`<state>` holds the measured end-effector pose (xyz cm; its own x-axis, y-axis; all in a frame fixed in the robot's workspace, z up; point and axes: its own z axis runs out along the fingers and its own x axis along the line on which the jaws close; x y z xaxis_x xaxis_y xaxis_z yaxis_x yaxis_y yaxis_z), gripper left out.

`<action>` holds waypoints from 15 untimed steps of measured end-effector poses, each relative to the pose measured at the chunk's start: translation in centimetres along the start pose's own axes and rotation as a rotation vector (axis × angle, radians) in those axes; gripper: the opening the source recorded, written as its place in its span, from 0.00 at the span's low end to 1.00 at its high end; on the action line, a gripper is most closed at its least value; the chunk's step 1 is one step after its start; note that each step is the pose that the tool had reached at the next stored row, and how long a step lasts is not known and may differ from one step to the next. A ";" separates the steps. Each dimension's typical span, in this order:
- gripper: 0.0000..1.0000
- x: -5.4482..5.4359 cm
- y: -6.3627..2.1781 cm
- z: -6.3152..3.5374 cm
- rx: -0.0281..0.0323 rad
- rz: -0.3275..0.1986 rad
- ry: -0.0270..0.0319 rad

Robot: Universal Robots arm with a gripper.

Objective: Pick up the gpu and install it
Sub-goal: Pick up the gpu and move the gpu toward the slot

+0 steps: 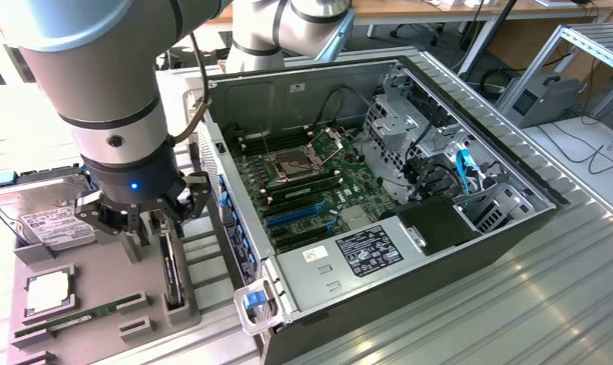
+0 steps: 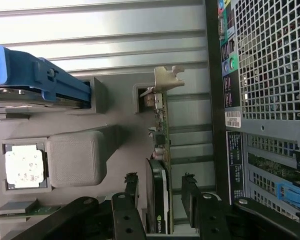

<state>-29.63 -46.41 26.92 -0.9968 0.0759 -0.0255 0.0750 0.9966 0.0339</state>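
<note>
Gpu upright in grey tray slot, straddled by open, empty pincer; off-centre squeeze liable to tilt or jam it.

A ribbed aluminium surface stretches across the scene under bright, even light. Behind it stands a wooden desk. At the exterior view's right, a metal-framed rack stands over a grey box, with black cables trailing nearby.
</note>
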 end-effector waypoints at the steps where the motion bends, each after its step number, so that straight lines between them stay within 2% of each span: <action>1: 0.48 0.0 -0.01 0.20 0.0000 0.000 0.0000; 15: 0.48 0.0 -0.04 1.16 0.0001 0.000 0.0001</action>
<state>-29.62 -46.41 25.76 -0.9968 0.0754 -0.0254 0.0746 0.9966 0.0339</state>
